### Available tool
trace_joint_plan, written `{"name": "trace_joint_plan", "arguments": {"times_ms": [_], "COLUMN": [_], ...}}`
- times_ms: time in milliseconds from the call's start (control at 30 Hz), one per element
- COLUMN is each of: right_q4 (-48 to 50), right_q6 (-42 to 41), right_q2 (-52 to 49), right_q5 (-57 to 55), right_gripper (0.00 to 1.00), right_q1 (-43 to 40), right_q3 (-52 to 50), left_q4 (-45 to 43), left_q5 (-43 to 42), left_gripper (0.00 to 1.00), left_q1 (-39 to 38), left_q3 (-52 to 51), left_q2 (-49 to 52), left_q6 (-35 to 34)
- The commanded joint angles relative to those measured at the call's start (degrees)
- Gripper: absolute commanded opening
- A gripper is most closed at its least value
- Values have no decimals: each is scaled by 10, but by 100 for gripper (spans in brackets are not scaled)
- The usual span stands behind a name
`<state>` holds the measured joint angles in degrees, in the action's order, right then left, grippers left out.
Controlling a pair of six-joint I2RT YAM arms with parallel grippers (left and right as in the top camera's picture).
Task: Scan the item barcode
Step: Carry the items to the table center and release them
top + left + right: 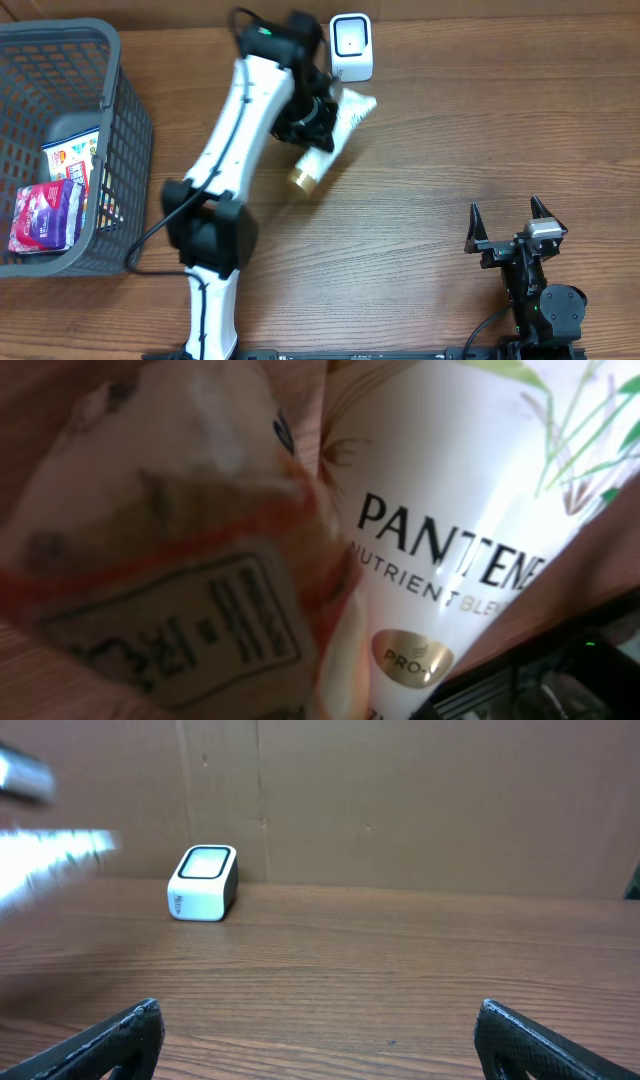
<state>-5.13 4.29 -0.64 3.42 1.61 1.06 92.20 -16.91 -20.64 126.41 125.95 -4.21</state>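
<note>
Well, the left claw [312,118] is squeezed almost fully closed on a white tube [352,108], and it holds the tube just in front of the scanner [352,45]; the tube lies slanted, with its flat end up near the scanner and its gold cap [303,180] pointing away from it, out over the table [450,130]; I cannot tell if the cap touches the wood; from the left wrist the tube [450,510] fills about a third of the view, on the right, and PANTENE is written on it in big black letters, with a round gold badge below; something blurry with a label sits at the left of that view, too fuzzy to name; the right claw [504,212] is far from the scanner, down by the near right edge, with its two fingers spread wide and nothing between them; the right wrist sees the scanner [203,882], small and white, far across the wood; a grey basket [130,130] with packets inside is well off to the left of the scanner
</note>
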Motion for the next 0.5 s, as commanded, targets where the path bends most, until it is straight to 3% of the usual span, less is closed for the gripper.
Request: {"name": "trace_joint_plan", "arguments": {"times_ms": [0,133,167,200,233,267,467], "right_q4": [5,5,5,5,5,5,5], "right_q6": [0,0,1,0,0,0,0], "right_q2": [4,4,4,4,4,4,4], "right_q5": [-4,-4,-4,-4,-4,-4,-4], "right_gripper": [100,100,100,100,100,100,100], "right_q1": [3,3,3,3,3,3,3], "right_q3": [-6,-6,-6,-6,-6,-6,-6], "left_q4": [-8,-12,-12,-12,-14,-14,14], "left_q5": [22,35,41,47,53,56,53], "left_gripper": [4,4,10,24,50,55,61], "left_q1": [-24,-38,-38,-38,-38,-37,-25], "left_q3": [-39,-54,-54,-54,-54,-54,-32], "left_q2": [40,83,87,88,88,88,87], "left_q6": [-10,-10,-10,-10,-10,-10,-10]}}
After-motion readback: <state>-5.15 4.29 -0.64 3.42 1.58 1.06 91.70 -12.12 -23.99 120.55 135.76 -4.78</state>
